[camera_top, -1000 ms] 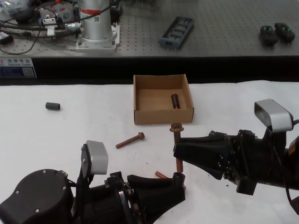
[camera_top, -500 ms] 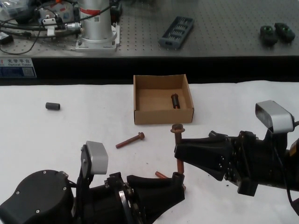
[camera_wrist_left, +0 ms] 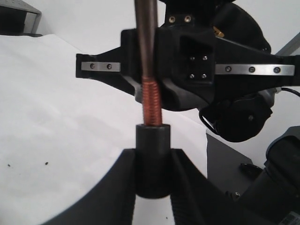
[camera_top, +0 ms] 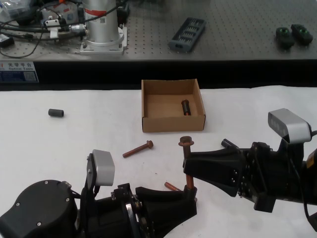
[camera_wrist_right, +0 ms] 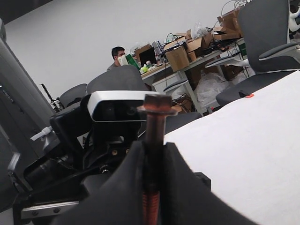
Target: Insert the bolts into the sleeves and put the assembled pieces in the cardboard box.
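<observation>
Masking tip of bolt (camera_wrist_left: 146, 47), sleeve (camera_wrist_left: 152, 140) sits clamped in L hand (camera_wrist_left: 152, 157); R hand (camera_wrist_right: 152, 157) grips bolt shank. Nearby: loose bolt (camera_top: 138, 149), spare sleeve (camera_top: 56, 113), cardboard box (camera_top: 173, 124) w/ assembled piece (camera_top: 185, 106).

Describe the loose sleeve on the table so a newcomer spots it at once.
From the cardboard box on the white sheet, look far to its left. A short dark sleeve lies there alone on its side. Unlike the coppery bolt lying near the box, it is stubby and headless.
</observation>
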You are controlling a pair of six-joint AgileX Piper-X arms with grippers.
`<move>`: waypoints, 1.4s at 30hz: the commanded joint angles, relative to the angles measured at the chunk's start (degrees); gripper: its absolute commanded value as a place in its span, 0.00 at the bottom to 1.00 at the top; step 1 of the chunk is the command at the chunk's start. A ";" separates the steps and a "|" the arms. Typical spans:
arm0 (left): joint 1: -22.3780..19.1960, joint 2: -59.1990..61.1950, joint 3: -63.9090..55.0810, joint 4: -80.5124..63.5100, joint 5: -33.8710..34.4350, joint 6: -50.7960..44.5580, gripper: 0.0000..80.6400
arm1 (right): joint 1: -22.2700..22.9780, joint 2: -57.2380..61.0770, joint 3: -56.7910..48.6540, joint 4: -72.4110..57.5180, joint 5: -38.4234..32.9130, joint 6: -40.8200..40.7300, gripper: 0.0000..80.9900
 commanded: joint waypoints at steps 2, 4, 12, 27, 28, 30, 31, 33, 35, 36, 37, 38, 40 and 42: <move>-0.17 -0.16 -0.15 -2.47 -1.63 -1.41 0.12 | 0.10 0.11 0.10 -2.62 1.39 3.52 0.04; -0.17 -0.16 -0.15 -2.43 -2.02 -1.96 0.12 | 0.10 0.11 0.10 -2.62 1.39 3.52 0.04; -0.17 -0.16 -0.15 -2.53 -2.17 -2.31 0.12 | 0.10 0.11 0.10 -2.62 0.67 3.52 0.04; -0.17 -0.16 -0.15 -4.98 -8.54 -3.59 0.12 | -1.94 0.11 0.10 -2.20 -0.88 3.52 0.04; -0.17 -0.16 -0.15 -5.20 -8.86 -3.60 0.12 | -1.93 0.11 0.10 -2.20 -1.08 3.52 0.04; -0.17 -0.16 -0.15 -5.19 -10.14 -3.87 0.12 | -1.93 0.11 0.10 -2.20 -1.27 3.52 0.04; -0.17 -0.16 -0.15 -5.19 -10.29 -3.85 0.12 | -1.93 0.11 0.10 -2.20 -1.27 3.52 0.04; -0.17 -0.16 -0.15 -5.19 -10.30 -3.85 0.12 | -1.93 0.11 0.10 -2.20 -1.27 3.52 0.04; -0.17 -0.16 -0.15 -5.19 -10.30 -3.85 0.12 | -1.93 0.11 0.10 -2.20 -1.27 3.52 0.04; -0.17 -0.16 -0.15 -5.19 -10.39 -4.01 0.12 | -1.93 0.11 0.10 -2.20 -1.27 3.52 0.04; -0.17 -0.16 -0.15 -5.19 -10.67 -4.15 0.12 | -1.93 0.11 0.10 -2.20 -1.27 3.52 0.04; -0.17 -0.16 -0.15 -5.19 -10.67 -4.44 0.12 | -1.93 0.11 0.10 -2.20 -1.25 3.69 0.04; -0.17 -0.16 -0.15 -5.19 -10.67 -4.42 0.12 | -1.93 0.11 0.10 -2.20 -1.25 4.52 0.04; -0.17 -0.16 -0.15 -5.19 -10.67 -4.42 0.12 | -1.93 0.11 0.10 -2.20 -1.25 4.55 0.04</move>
